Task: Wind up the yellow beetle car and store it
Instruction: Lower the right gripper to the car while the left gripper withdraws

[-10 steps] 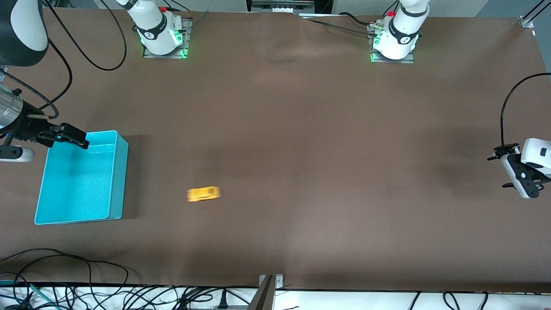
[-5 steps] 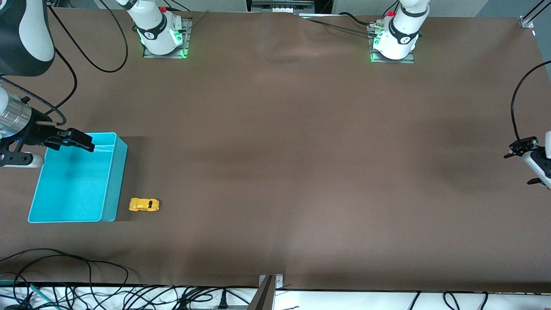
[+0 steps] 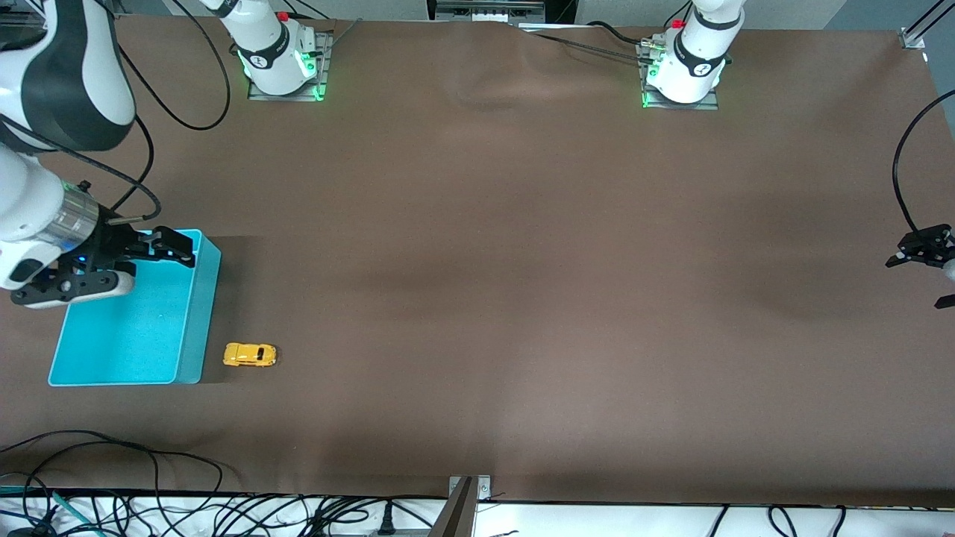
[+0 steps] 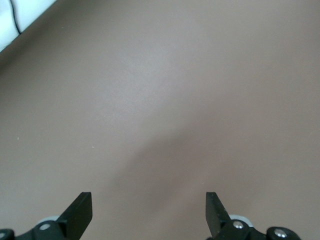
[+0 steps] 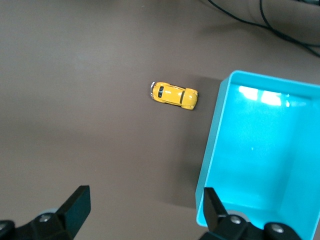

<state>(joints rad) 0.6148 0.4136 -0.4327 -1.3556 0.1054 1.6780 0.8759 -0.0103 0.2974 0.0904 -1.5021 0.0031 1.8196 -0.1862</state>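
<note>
Yellow beetle car (image 3: 250, 355) beside seemingly empty turquoise bin (image 3: 186, 350)

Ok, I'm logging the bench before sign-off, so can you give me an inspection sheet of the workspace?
Surface: brown table, some wrinkles toward the arm bases.
Job's things: yellow beetle car on the table beside the turquoise bin, a small gap between them, not in it.
Clutter: nothing seen.
End effectors: right end effector open, over the bin's rim, holding nothing; left end effector open, empty, at the left arm's end of the table, rising.
Cables: black cables along the table edge nearest the front camera; more run from the arms.
Surroundings: two arm bases with green lights.
</note>
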